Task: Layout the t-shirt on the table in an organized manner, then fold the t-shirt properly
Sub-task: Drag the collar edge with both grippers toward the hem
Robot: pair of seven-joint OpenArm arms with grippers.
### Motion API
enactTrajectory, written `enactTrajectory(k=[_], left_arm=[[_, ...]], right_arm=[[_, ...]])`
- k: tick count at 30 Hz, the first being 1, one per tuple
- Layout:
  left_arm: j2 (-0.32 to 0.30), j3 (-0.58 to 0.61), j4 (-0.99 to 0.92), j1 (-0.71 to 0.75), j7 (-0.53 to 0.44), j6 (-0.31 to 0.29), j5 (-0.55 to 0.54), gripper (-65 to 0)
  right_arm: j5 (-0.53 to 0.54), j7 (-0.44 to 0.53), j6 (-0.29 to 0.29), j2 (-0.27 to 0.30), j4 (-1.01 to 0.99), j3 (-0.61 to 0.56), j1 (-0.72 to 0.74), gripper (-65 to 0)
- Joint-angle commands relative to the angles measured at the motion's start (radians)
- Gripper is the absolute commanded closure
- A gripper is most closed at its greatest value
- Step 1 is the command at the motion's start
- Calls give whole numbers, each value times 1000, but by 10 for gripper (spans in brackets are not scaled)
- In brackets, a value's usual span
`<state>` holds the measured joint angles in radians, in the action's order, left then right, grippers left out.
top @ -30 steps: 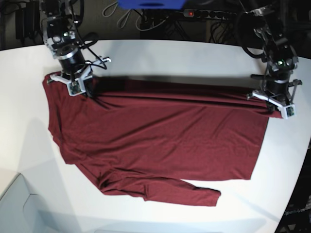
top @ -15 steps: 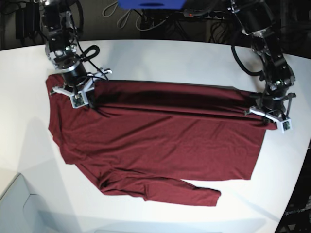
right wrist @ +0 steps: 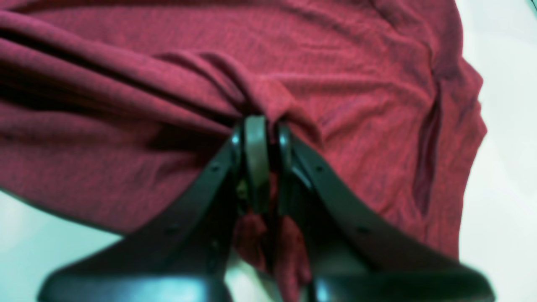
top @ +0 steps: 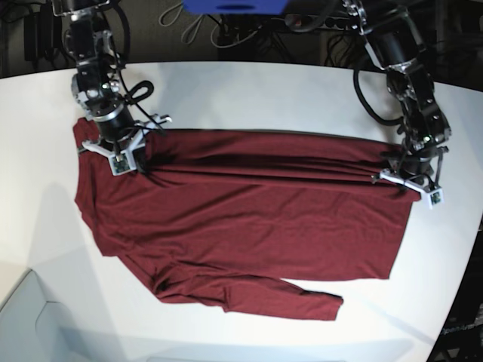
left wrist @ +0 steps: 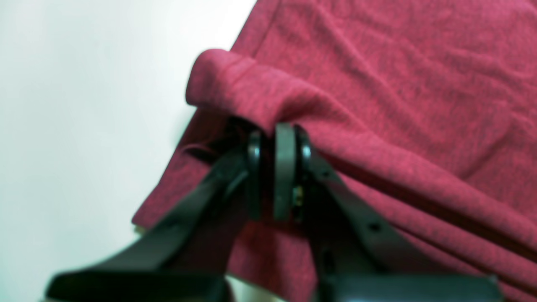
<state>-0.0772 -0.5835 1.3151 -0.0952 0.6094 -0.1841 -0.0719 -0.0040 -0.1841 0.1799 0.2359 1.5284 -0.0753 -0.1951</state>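
Observation:
The maroon t-shirt (top: pixel 249 219) lies spread across the white table (top: pixel 264 90), with one sleeve bunched at the front. Its far edge is lifted and drawn over the body as a long fold. In the base view my right gripper (top: pixel 121 154) pinches that fold at its left end. My left gripper (top: pixel 407 181) pinches it at the right end. The left wrist view shows the left gripper (left wrist: pixel 272 138) shut on a rolled hem of the t-shirt (left wrist: pixel 398 84). The right wrist view shows the right gripper (right wrist: pixel 262 126) shut on gathered cloth of the t-shirt (right wrist: pixel 126 84).
Cables and a power strip (top: pixel 324 21) lie behind the table's far edge, under a blue object (top: pixel 234 6). A pale grey surface (top: pixel 23 324) sits at the front left. The table's curved edge (top: pixel 464 286) runs close to the shirt on the right.
Both grippers have moved toward the near side with the shirt's far edge in them. The fold now lies further over the shirt's body, and more bare table shows behind it.

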Motion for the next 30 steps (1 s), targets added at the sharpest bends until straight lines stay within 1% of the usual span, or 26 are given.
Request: enactTrajectory(k=[1,6,8,10,15,19,22,26,30], left_arm=[[-14,-3,17,-19,-27,8,4,-50],[-14,-3,30,-13,-26,10,4,-271],[-14,-3,30,-11,-26,10,4,-333],[-14,-3,30,-11,-27,10,4,-371],[-14,-8,31,-10,-27,10,4,-397],[-14,-10,37,5,-29,10,2,-398],[-29,-6,93,33,-29,10,-6,-398],[-28,-6,159,44,-24,8,-6,-398],[-34,-11,169,44,-21,8,-1,-398]], right_arm=[[-3,25,-15,12,19,4,6,-44],[-3,27,-15,12,27,13,-13,-240],[-3,30,-16,12,42,22,-25,-284],[-3,28,-16,3,70,65,-42,-312],[-3,28,-16,-39,129,167,-83,-324],[-3,30,-16,-40,137,243,-126,-325],[-1,31,-16,-43,137,286,-155,-325],[-1,33,-16,-40,153,291,-203,-326],[-1,34,-15,-42,171,291,-249,-324]])
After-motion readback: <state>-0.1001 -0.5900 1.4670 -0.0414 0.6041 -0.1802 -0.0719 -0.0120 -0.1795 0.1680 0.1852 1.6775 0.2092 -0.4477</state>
